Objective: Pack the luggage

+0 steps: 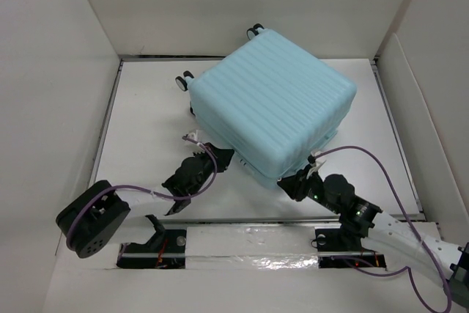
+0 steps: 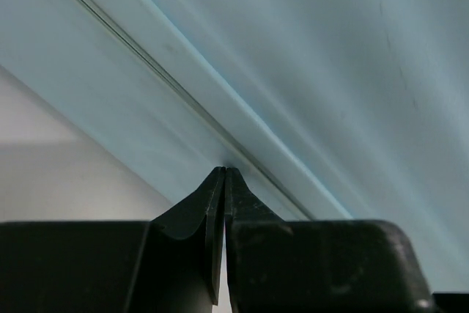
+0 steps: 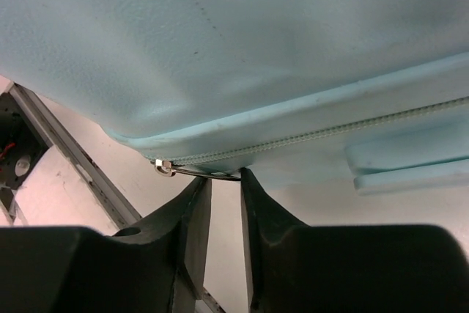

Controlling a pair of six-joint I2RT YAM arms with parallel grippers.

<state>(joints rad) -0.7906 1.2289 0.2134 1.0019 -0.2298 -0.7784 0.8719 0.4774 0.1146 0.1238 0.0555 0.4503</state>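
Top external view: luggage (image 1: 275,97) lies closed on its broad side on the white table (image 1: 146,152), toward the far right of the surface and turned diagonal to the table edges. Ribbed shell faces up. Two wheels (image 1: 183,80) show at the far-left end, so the wheel end points far-left and the opposite end points near-right, toward the right arm. The outline looks almost square from above, so the long axis is hard to judge; wheel end to opposite end runs far-left to near-right.

Surroundings: white walls (image 1: 44,71) close in the left, far and right sides. A silvery taped strip (image 1: 242,243) runs along the near edge between the arm bases. Purple cables (image 1: 374,155) loop over both arms. Nothing lies between the arms and the case.

Left gripper (image 1: 220,157) is at the case's near-left side. Left wrist view: fingers (image 2: 198,214) pressed flat together, nothing visible between them, tips touching the seam (image 2: 168,82) between the shells.

Right gripper (image 1: 288,182) is at the near corner. Right wrist view: jaws narrow, a slim gap showing. A metal zipper pull (image 3: 198,173) lies across the fingertips (image 3: 249,181), below the zip line (image 3: 330,133). Cannot tell if the pull is pinched.
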